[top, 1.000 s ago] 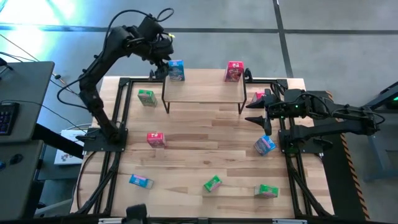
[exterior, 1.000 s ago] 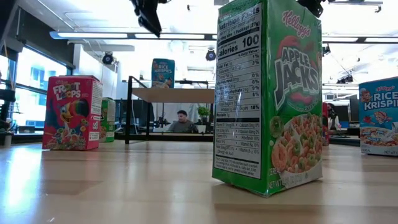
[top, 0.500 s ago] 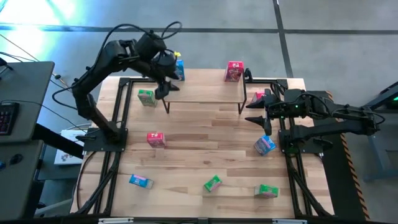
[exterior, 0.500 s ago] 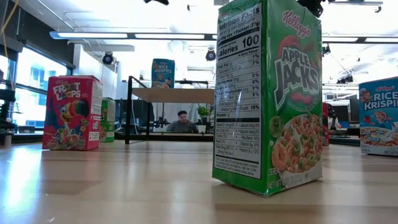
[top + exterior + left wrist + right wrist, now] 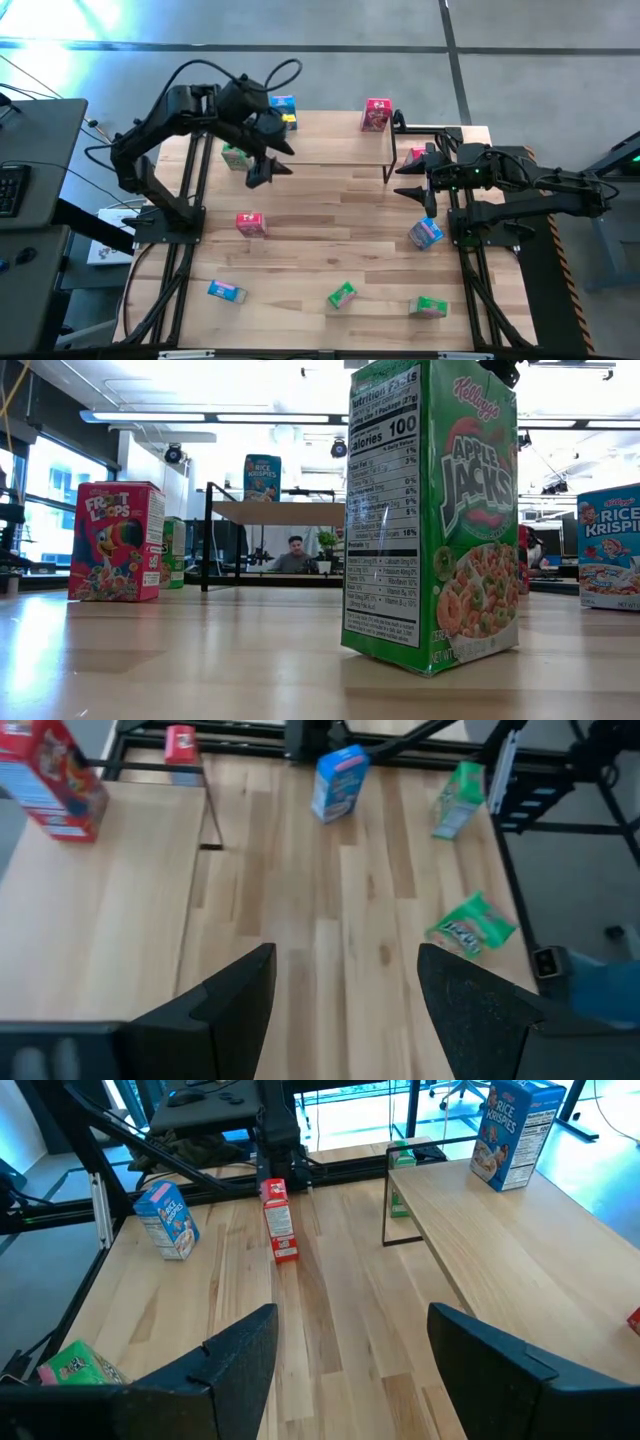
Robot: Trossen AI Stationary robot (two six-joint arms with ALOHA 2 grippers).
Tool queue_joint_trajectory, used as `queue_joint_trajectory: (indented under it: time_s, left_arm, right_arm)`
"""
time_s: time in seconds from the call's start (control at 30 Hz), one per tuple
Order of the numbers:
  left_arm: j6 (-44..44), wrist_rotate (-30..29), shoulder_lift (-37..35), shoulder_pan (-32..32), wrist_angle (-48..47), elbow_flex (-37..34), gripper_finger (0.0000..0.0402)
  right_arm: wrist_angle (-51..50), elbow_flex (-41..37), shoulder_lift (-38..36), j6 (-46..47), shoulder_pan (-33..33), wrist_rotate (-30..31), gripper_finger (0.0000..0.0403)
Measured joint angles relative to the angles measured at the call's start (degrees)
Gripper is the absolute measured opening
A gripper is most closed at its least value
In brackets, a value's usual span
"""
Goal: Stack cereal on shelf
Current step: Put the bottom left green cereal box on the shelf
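Observation:
The shelf (image 5: 330,148) stands at the table's far middle, a blue cereal box (image 5: 283,108) upright on its far left corner and a pink-red box (image 5: 377,115) on its far right corner. More cereal boxes sit on the table: green (image 5: 235,155), pink-red (image 5: 250,223), blue (image 5: 226,291), green (image 5: 341,295), green (image 5: 428,306), blue (image 5: 425,233), pink-red (image 5: 417,155). My left gripper (image 5: 268,165) hangs open and empty above the shelf's near left corner (image 5: 100,890). My right gripper (image 5: 408,180) waits open and empty just right of the shelf.
Black frame rails (image 5: 195,180) run along the table's left and right sides by the arm bases. In the low view a green box (image 5: 430,510) stands close to the camera, and a person (image 5: 292,555) sits in the room beyond the shelf.
My left gripper has swung away from the blue box on the shelf's far left corner, toward the table's near edge, and now hangs over the shelf's near left corner. It has left the low view. The blue box stays upright on the shelf.

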Motion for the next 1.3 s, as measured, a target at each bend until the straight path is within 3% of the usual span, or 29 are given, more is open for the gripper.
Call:
queue_joint_trajectory:
  time_s: [0.23, 0.53, 0.9, 1.3]
  left_arm:
    - [-5.2, -4.5, 0.0, -3.7, 3.1, 0.0, 0.0234]
    - [-16.1, -15.3, 0.5, -6.1, 8.3, -0.1, 0.0234]
    - [-27.5, -29.5, 0.4, -9.2, 8.2, -0.1, 0.0234]
    - [-32.9, -31.5, 0.4, -10.4, 8.2, 0.0, 0.0234]
  right_arm:
    - [0.0, 0.0, 0.0, 0.0, 0.0, 0.0, 0.0250]
    - [0.0, 0.0, 0.0, 0.0, 0.0, 0.0, 0.0250]
    - [0.6, 0.0, 0.0, 0.0, 0.0, 0.0, 0.0250]
    - [4.0, 0.0, 0.0, -6.9, 0.0, 0.0, 0.0250]
